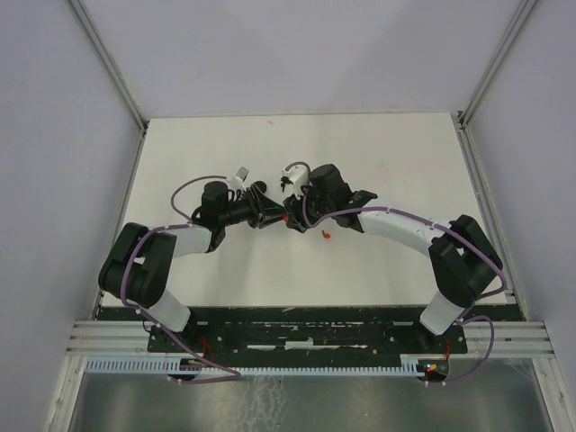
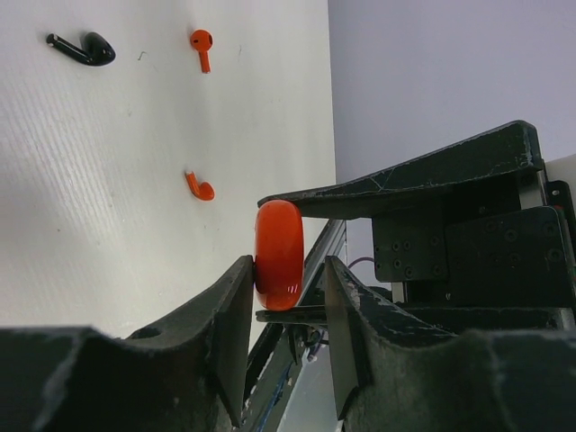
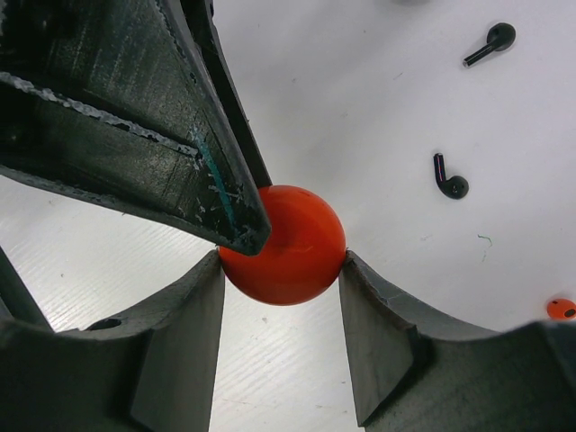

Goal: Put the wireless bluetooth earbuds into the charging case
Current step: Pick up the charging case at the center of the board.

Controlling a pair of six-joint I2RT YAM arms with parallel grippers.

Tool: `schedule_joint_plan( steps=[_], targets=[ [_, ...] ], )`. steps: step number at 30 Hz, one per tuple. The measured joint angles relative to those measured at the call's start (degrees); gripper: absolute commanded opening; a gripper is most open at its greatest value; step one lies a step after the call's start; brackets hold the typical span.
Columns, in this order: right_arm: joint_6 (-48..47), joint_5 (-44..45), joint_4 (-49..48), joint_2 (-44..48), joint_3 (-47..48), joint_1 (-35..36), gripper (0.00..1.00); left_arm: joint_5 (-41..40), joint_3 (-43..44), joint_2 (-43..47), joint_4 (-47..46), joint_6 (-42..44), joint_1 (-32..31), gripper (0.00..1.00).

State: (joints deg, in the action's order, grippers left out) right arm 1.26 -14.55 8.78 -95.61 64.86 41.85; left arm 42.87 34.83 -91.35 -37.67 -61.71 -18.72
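The red round charging case (image 3: 292,252) is held off the table, and my right gripper (image 3: 282,261) is shut on it across its width. My left gripper (image 2: 288,270) reaches around the same case (image 2: 279,255) edge-on. Its left finger touches the case, and a gap remains at the other finger. In the top view both grippers meet at the table's middle (image 1: 286,212) and hide the case. Earbuds lie loose on the table: two red ones (image 2: 201,45) (image 2: 200,186) and two black ones (image 2: 85,49). The right wrist view shows two black earbuds (image 3: 490,42) (image 3: 448,180).
One red earbud (image 1: 326,235) lies on the white table (image 1: 396,162) just below the right wrist. Grey walls enclose the table on three sides, and a black rail (image 1: 306,315) runs along the near edge.
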Motion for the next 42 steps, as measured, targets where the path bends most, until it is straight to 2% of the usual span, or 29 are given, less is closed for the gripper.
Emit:
schedule_joint_plan(
  steps=[8,13,17,19,20,22,25,31,35,42],
  targets=[
    [-0.1,0.0,0.0,0.0,0.2,0.0,0.40,-0.6,0.0,0.0,0.0,0.0,0.0,0.37],
    [0.0,0.0,0.0,0.0,0.3,0.0,0.40,-0.9,0.0,0.0,0.0,0.0,0.0,0.28],
    [0.0,0.0,0.1,0.0,0.4,0.0,0.41,-1.0,0.0,0.0,-0.2,-0.2,0.0,0.15],
    [0.0,0.0,0.2,0.0,0.5,0.0,0.48,-1.0,0.0,0.0,-0.2,-0.3,0.0,0.07],
    [0.0,0.0,0.2,0.0,0.5,-0.1,0.57,-1.0,0.0,0.0,-0.2,-0.3,0.0,0.04],
    [0.0,0.0,0.3,0.0,0.6,-0.1,0.74,-1.0,0.0,-0.1,-0.3,-0.4,0.0,0.03],
    [0.5,0.3,0.4,0.0,0.6,-0.1,0.84,-0.8,0.0,-0.2,-0.6,-0.4,0.0,0.03],
    [2.3,1.7,1.0,3.1,0.6,-1.0,0.92,-0.8,0.0,-1.2,-1.7,-0.5,0.0,0.03],
    [4.5,4.7,2.3,8.2,1.4,-2.7,0.94,-0.8,0.0,-2.1,-2.0,-1.2,0.0,0.03],
    [6.6,10.8,6.9,9.0,7.0,-3.7,0.96,-0.8,0.3,-2.9,-3.1,-1.8,0.0,0.03]
  ],
)
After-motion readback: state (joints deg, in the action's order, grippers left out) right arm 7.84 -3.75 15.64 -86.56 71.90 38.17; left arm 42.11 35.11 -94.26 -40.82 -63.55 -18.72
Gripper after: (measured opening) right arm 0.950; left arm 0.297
